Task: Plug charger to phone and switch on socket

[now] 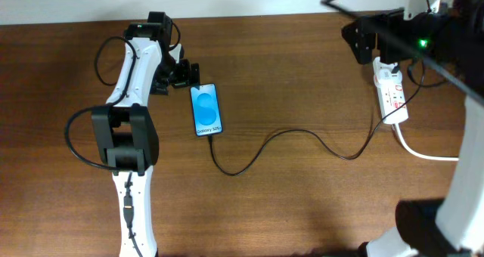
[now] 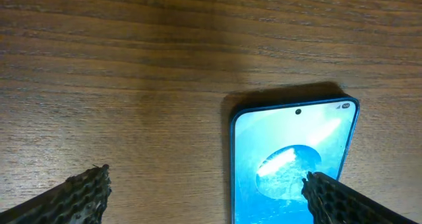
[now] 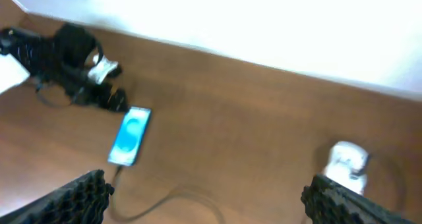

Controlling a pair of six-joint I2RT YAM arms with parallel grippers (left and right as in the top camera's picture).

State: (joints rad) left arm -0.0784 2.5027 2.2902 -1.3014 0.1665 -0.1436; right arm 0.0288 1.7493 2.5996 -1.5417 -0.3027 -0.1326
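Note:
The phone (image 1: 206, 109) lies flat on the wooden table with its blue screen up. It also shows in the left wrist view (image 2: 290, 165) and the right wrist view (image 3: 130, 136). The thin black charger cable (image 1: 302, 136) runs from the phone's near end in a wavy line to the white socket strip (image 1: 391, 92) at the back right; its tip sits at the phone's bottom edge. My left gripper (image 1: 184, 74) is open just beyond the phone's top edge; in the left wrist view (image 2: 208, 191) one finger overlaps the screen. My right gripper (image 3: 204, 197) is open, raised above the table near the socket (image 3: 346, 161).
A thick white cord (image 1: 423, 151) leaves the socket toward the right edge. The left arm's body (image 1: 128, 136) lies along the table's left part. The right arm's base (image 1: 412, 227) is at the front right. A white wall borders the table's far edge.

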